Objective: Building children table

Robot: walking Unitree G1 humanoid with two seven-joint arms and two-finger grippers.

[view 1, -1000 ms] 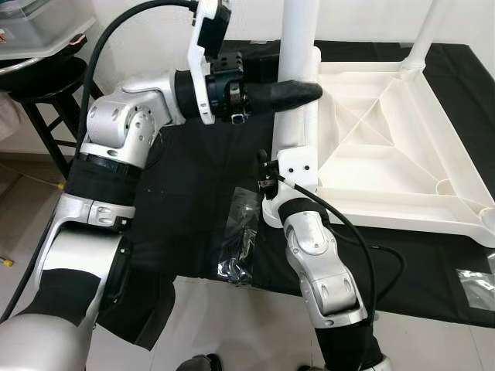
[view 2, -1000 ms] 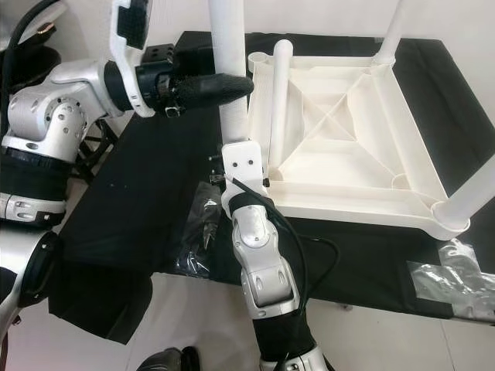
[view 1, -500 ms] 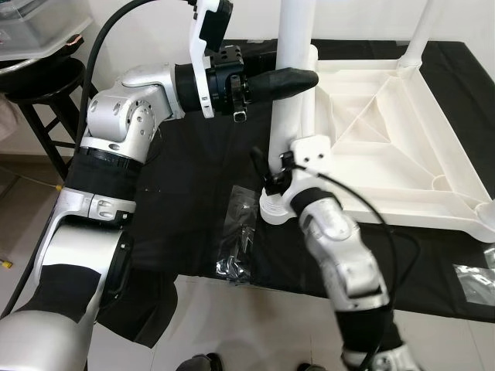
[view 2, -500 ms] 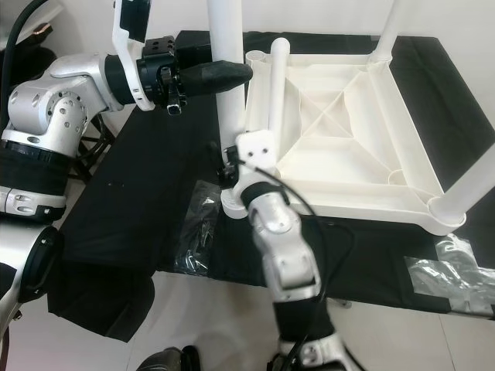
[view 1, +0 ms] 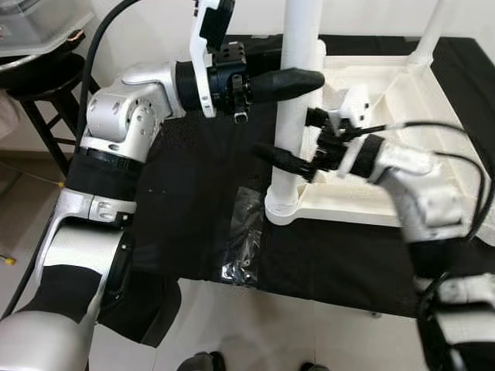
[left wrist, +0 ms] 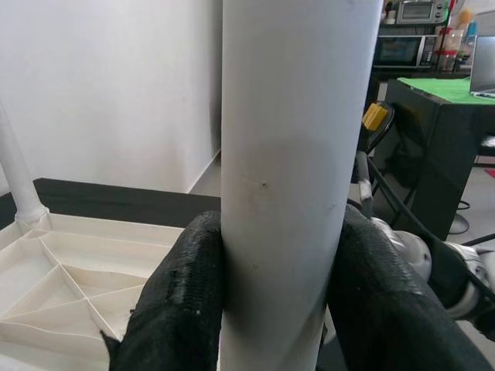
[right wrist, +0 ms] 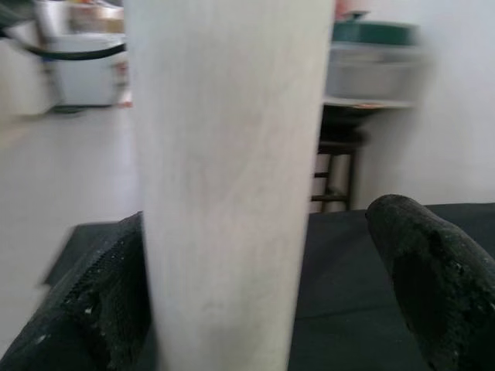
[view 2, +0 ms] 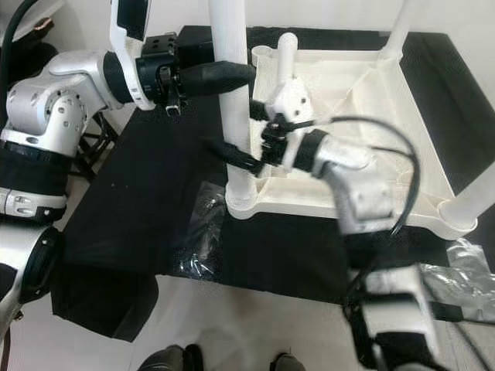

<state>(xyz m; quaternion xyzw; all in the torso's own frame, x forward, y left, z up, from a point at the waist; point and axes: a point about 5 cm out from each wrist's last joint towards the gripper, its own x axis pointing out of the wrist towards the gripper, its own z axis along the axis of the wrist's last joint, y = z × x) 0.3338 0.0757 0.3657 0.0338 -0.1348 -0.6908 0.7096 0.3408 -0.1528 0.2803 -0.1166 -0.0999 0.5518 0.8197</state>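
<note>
White plastic table leg [view 1: 298,100] stands upright in the corner of the upturned tabletop [view 1: 402,100] on a black cloth [view 1: 193,201]. The left gripper [left wrist: 278,309] pinches it high up. Below, the right gripper [view 1: 282,160] has its fingers spread around the leg.

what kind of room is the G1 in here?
Probably a home or small flat, with a table used as a workspace. A black cloth covers the worktable under the upside-down white table, a dark stool stands by a white wall, and a microwave sits behind.
</note>
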